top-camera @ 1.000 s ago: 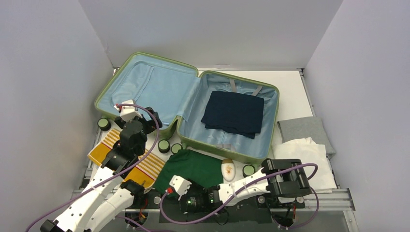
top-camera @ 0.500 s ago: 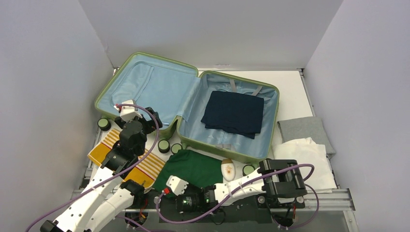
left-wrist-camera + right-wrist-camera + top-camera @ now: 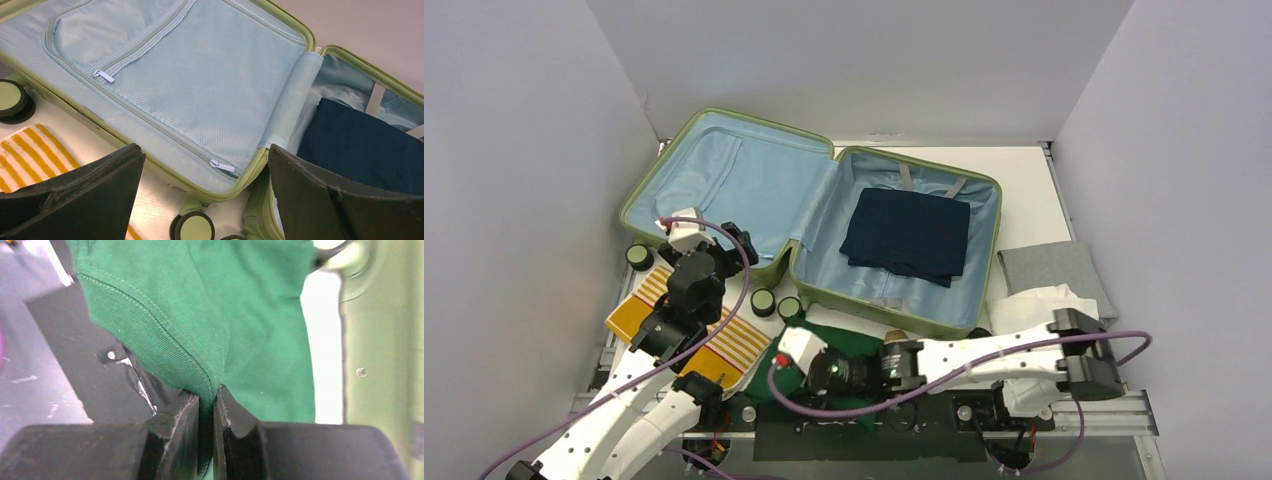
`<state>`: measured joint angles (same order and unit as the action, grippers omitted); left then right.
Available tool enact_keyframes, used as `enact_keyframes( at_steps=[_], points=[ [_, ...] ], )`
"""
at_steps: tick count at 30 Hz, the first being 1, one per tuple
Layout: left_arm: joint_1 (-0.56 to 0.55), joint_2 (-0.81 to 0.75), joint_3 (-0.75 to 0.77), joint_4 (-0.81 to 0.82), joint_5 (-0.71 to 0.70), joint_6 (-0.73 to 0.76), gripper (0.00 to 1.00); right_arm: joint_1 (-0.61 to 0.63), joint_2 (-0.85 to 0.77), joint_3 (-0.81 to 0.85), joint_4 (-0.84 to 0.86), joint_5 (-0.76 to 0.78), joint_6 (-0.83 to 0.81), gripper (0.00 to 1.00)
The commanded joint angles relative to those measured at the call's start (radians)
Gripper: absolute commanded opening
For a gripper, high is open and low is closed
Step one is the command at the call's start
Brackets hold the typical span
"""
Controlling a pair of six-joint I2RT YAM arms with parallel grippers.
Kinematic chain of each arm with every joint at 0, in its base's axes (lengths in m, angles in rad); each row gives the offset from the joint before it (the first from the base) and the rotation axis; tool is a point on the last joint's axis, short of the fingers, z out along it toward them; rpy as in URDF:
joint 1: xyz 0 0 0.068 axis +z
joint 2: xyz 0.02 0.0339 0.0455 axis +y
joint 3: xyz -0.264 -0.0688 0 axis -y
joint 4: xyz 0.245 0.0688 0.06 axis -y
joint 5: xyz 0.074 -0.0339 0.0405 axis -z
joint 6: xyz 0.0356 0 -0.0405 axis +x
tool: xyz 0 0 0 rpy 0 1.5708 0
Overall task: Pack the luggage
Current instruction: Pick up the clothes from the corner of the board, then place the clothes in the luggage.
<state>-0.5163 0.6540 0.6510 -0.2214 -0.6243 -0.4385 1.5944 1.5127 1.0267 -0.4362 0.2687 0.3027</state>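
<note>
The luggage (image 3: 724, 185) lies open flat on the table, its light-blue lining up; its mesh lid pocket (image 3: 200, 75) fills the left wrist view. A folded navy garment (image 3: 907, 236) (image 3: 360, 150) rests in its right half. In front of the luggage lies a green garment (image 3: 849, 335). My right gripper (image 3: 206, 395) is shut on a ribbed hem of that garment (image 3: 200, 305), at the near edge; the arm covers much of the cloth from above. My left gripper (image 3: 736, 240) (image 3: 205, 155) hangs open and empty over the lid's front rim.
A yellow-striped cloth (image 3: 724, 340) (image 3: 30, 150) lies under the left arm. Grey cloth (image 3: 1054, 268) and white cloth (image 3: 1034, 305) sit at the right. The luggage's wheels (image 3: 763, 301) (image 3: 194, 227) stick out in front. Its green shell (image 3: 380, 340) stands close to the right of my right gripper.
My right gripper has closed on the hem of the green garment and gone up with it. The left arm has barely moved.
</note>
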Motion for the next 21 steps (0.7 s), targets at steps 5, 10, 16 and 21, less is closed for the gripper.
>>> enact_keyframes(
  at_steps=[5,10,16,21],
  points=[
    [-0.001,-0.030,0.009,0.031,-0.037,-0.004,0.93,-0.113,-0.210,0.219,-0.140,-0.145,-0.077,0.00],
    [0.001,-0.056,0.007,0.021,-0.074,-0.006,0.92,-0.167,-0.257,0.334,-0.184,-0.177,-0.098,0.00],
    [0.004,-0.120,-0.010,0.020,-0.146,-0.020,0.92,-0.298,-0.284,0.470,-0.214,-0.208,-0.144,0.00],
    [0.002,-0.158,-0.020,0.017,-0.182,-0.027,0.92,-0.435,-0.247,0.599,-0.243,-0.142,-0.188,0.00]
  ],
)
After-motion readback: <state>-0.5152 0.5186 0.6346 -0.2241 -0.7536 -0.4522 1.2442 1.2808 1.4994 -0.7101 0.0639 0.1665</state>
